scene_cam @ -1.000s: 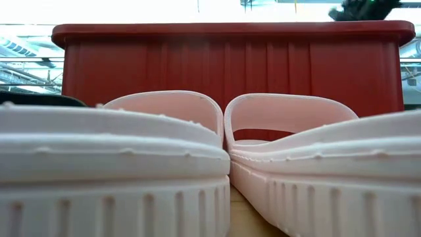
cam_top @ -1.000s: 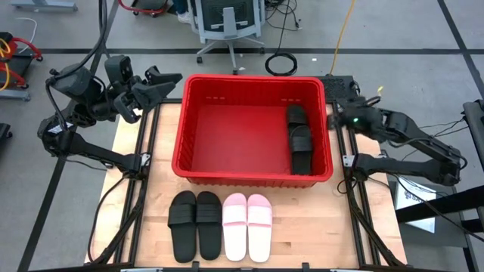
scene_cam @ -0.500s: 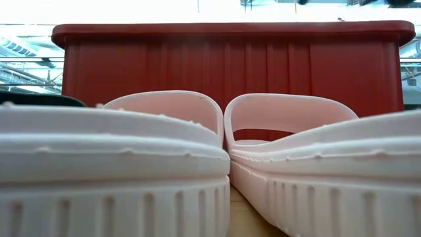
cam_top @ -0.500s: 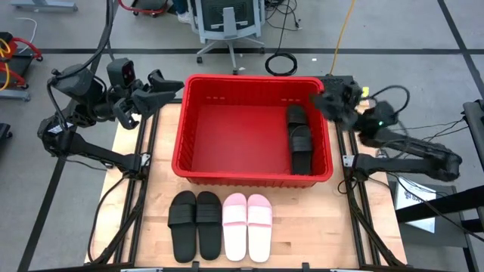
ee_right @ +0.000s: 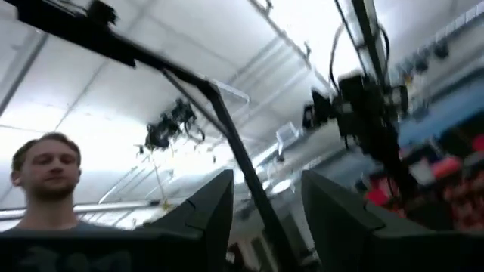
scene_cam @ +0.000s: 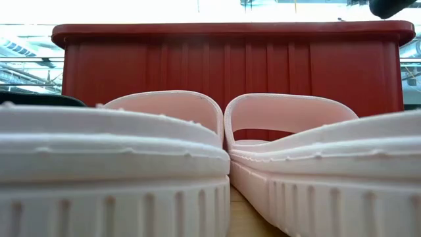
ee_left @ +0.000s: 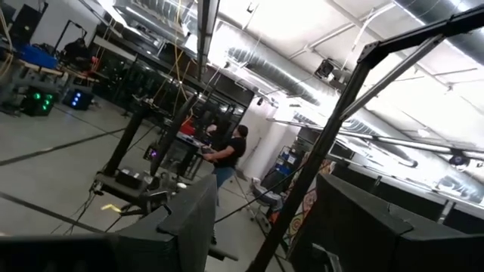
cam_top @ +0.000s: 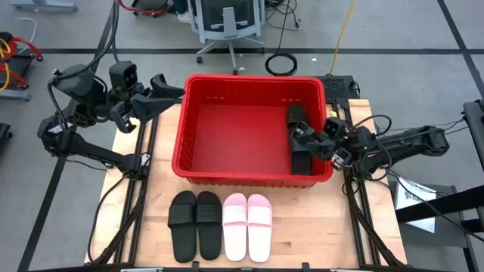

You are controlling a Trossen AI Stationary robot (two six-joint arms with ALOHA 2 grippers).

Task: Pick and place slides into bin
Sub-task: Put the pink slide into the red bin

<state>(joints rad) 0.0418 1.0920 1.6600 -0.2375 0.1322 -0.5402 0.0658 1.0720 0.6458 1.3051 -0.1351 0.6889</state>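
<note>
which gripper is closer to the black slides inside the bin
Right. The right gripper hangs over the black slides at the bin's right end; the left gripper sits outside its far left corner.

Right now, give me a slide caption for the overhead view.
Two black slides in the red bin; four slides wait on the table, right gripper over the bin.
</note>
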